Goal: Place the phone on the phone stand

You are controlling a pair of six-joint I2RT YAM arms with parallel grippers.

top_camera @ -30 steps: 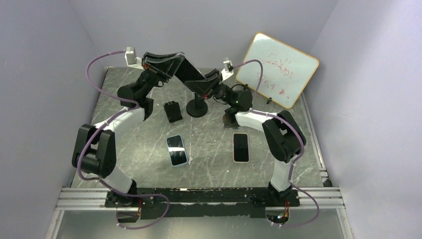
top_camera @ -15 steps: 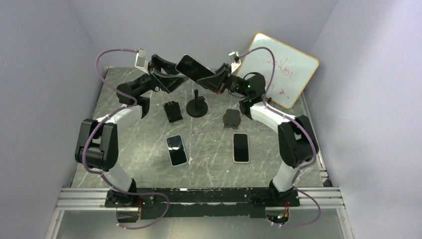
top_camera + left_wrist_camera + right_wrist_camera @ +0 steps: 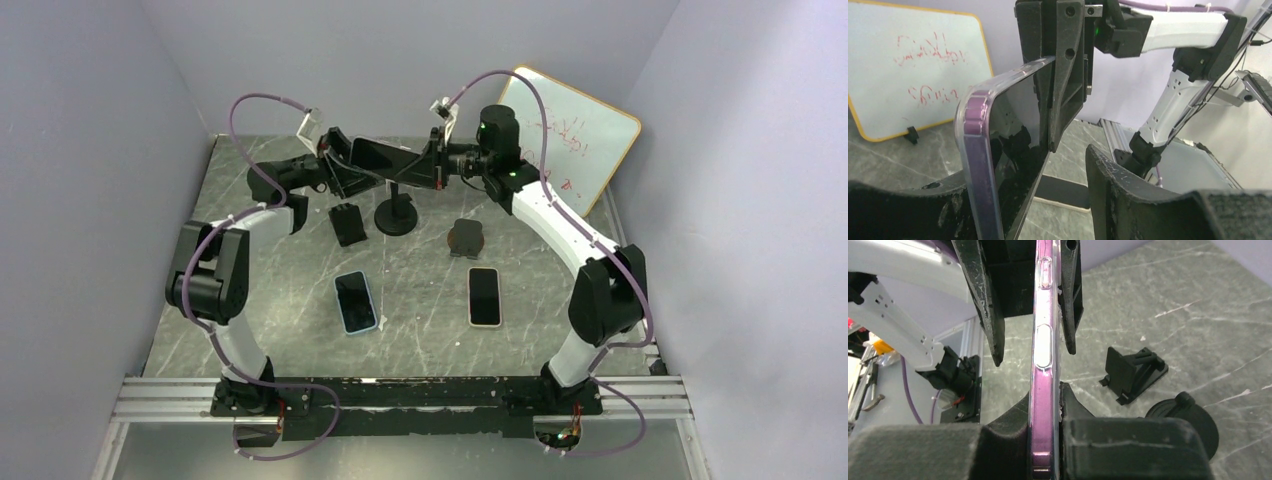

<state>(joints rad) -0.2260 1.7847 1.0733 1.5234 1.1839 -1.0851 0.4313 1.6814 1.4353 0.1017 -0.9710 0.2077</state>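
Observation:
A phone in a purple case point(image 3: 385, 157) hangs in the air at the back middle, between both grippers. My right gripper point(image 3: 425, 165) is shut on one end of it, and its pads clamp the phone's edge point(image 3: 1043, 365) on both sides. My left gripper point(image 3: 350, 165) straddles the other end and stands open. A clear gap separates the phone's screen point(image 3: 1013, 150) from one of its fingers point(image 3: 1108, 185). Below the phone, the phone stand point(image 3: 397, 215), a black round base with a post, is also in the right wrist view point(image 3: 1188, 415).
A small black folding stand point(image 3: 347, 222) point(image 3: 1135, 372) sits left of the round stand and a dark round holder point(image 3: 466, 237) sits to its right. Two more phones lie flat nearer the front: one in a blue case point(image 3: 356, 301), one in a light case point(image 3: 485, 296). A whiteboard point(image 3: 570, 140) leans at the back right.
The right gripper has shut on the phone and the left gripper has opened off it. Both wrists came down, and the phone turned from tilted to nearly level.

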